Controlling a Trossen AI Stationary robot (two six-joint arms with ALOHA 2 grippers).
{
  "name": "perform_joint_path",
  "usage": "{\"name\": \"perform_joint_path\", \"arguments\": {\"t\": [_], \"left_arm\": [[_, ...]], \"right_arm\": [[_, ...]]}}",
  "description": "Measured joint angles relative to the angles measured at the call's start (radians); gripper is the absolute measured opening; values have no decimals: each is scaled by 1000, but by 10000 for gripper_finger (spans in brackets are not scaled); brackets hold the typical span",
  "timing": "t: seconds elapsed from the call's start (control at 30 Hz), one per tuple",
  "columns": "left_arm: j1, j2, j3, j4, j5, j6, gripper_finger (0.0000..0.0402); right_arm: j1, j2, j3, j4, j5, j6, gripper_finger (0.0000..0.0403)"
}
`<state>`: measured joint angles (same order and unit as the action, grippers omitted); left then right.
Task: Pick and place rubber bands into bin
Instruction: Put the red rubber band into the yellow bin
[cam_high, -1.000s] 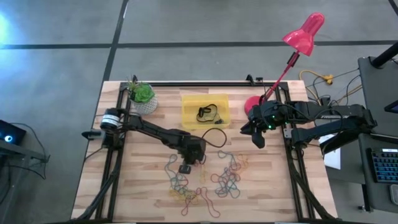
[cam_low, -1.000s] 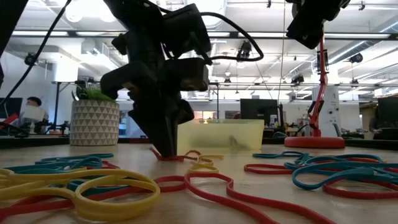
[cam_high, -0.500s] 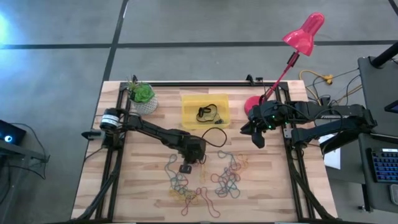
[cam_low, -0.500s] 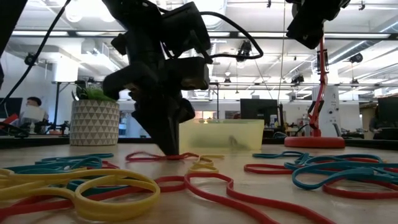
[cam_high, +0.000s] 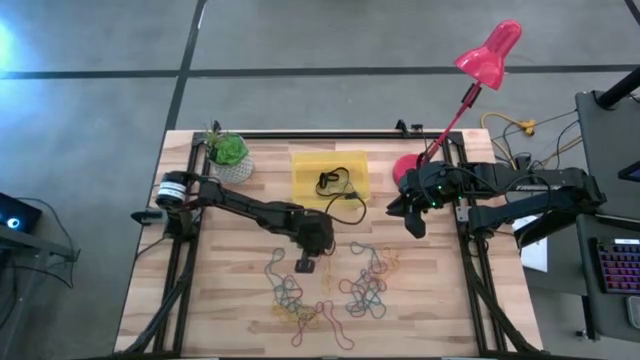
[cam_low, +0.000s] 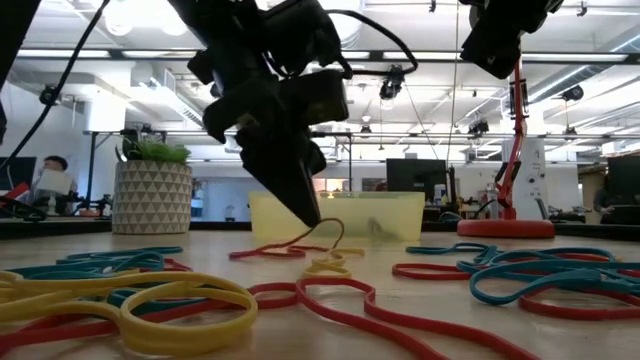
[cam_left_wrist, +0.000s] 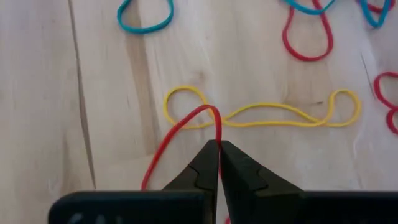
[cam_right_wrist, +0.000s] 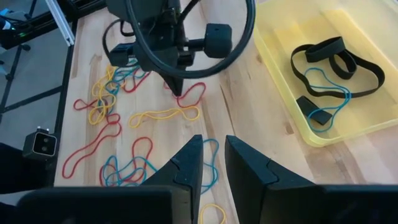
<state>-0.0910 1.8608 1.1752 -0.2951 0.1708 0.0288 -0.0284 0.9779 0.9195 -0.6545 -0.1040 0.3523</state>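
Pinching of a red rubber band (cam_left_wrist: 186, 134) by the left pincer (cam_left_wrist: 219, 149), low-centre in the high view, lifts it toward the bin (cam_high: 300, 185); right pincer (cam_right_wrist: 213, 152), slightly spread, waits mid-right.

Left hand (cam_high: 304, 265) sits among rubber bands (cam_high: 330, 290), near bin (cam_high: 302, 183).

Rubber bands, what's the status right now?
Left tool shut on a red rubber band, lifting it off the table. Right tool waiting, fingers apart, holding nothing. Bin already holds a blue band. Path looks clear.
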Motion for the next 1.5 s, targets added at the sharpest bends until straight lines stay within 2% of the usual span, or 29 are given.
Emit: {"name": "perform_joint_path", "arguments": {"t": [0.63, 1.03, 1.17, 1.5], "left_arm": [[81, -185, -2, 135, -1, 3, 0], [191, -292, -3, 171, -84, 25, 0], [250, -295, -1, 165, -126, 55, 0], [399, -250, -20, 157, -131, 63, 0]], "right_arm": [[3, 0, 0, -17, 0, -3, 59], [5, 1, 0, -21, 1, -4, 59], [5, 2, 0, -21, 1, -4, 59], [5, 2, 0, -21, 1, 0, 59]]}}
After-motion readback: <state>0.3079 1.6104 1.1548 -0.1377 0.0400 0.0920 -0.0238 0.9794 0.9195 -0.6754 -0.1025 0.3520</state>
